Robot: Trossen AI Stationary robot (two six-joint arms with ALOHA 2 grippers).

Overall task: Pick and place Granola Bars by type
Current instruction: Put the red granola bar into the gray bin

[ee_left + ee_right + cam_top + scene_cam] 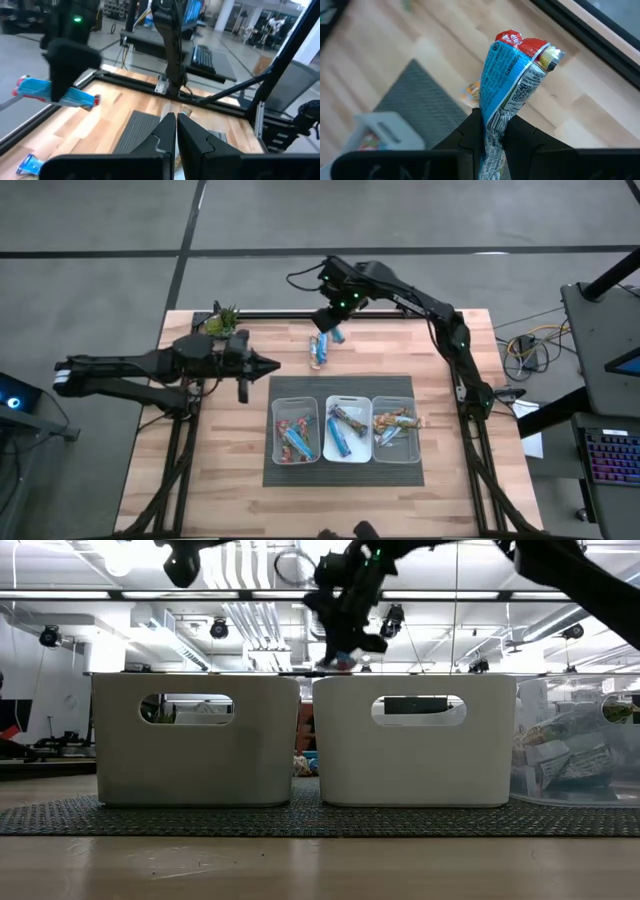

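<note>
In my low view the right gripper [343,648] is half lost against the ceiling clutter, and the bin walls hide whatever lies inside. From above, the bars in the three bins are too small for me to sort by wrapper with any certainty.

My right wrist view settles the grip: the two dark fingers [465,137] are pinched nearly together on one end of a blue-and-red granola bar [512,85], which stands up and out beyond the fingertips (its crimped red end farthest from them). In the high view the right gripper [325,321] hangs over the bare wood beyond the far edge of the grey mat [345,475], the bar [337,334] poking out beside it. Just below those fingers another blue bar [318,351] lies on the table [200,460], apart from them.

My left gripper [262,364] is fully closed on nothing, its fingers [165,135] pressed flat together, parked over the wood just beside the mat's far-left corner. Further out, the three bins [346,430] sit in a row on the mat, each holding bars. A small green plant [222,320] stands behind the left arm.
</note>
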